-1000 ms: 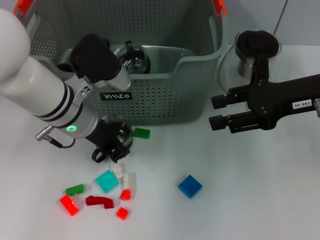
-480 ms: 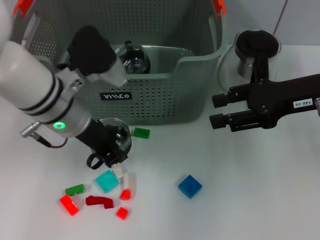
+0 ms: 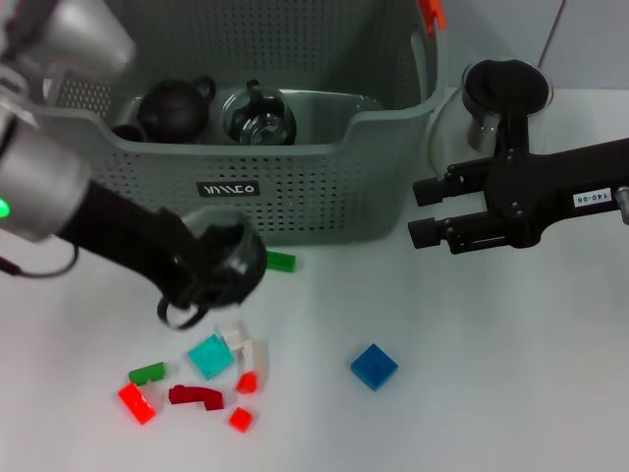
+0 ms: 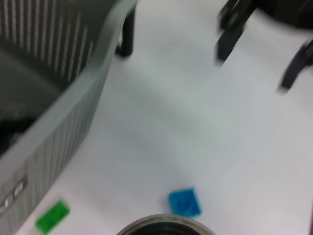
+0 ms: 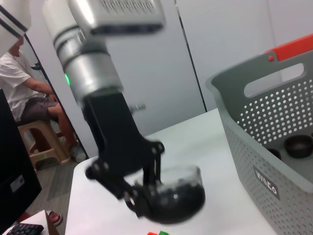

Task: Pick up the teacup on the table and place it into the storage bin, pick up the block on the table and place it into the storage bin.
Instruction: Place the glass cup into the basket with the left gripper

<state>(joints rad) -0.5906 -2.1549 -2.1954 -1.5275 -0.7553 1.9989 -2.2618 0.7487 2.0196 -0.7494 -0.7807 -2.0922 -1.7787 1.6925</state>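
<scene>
Step in hand, I think: the teacup part, w/ the cup held up off the table but not yet in the bin.

Going left to right in the head view. The left gripper (image 3: 201,285) is at about 8 o'clock in the view, low in front of the storage bin (image 3: 324,187). Its fingers are squeezed onto a clear glass teacup (image 3: 228,258), which sits up off the table (image 3: 511,374), just in front of the bin's front wall. The right wrist view shows it well: the cup (image 5: 176,188) hangs in the black fingers, w/ clear air under it.

Next move, my guess: lift the cup higher than the scooped front rim, carry it toward 12 o'clock over the bin, then lower it and let go. Inside the bin there is already a dark teapot (image 3: 175,108) and a glass pot (image 3: 257,116), so the cup needs a free spot, maybe toward the 1 o'clock side.

Blocks still lie on the table: a green block (image 3: 280,261) right by the cup, a pile of small blocks (image 3: 201,379) at 7 o'clock, a blue block (image 3: 373,366) at 6 o'clock. One goes in the bin after.

The right gripper (image 3: 425,211) waits at 3 o'clock, fingers spread apart, holding nothing, beside a glass pitcher (image 3: 503,98).

Writing: a small black label (image 3: 228,188) on the bin has white letters, can't read them for sure. A white tag (image 3: 593,199) on the right arm reads approx. "140-06".
</scene>
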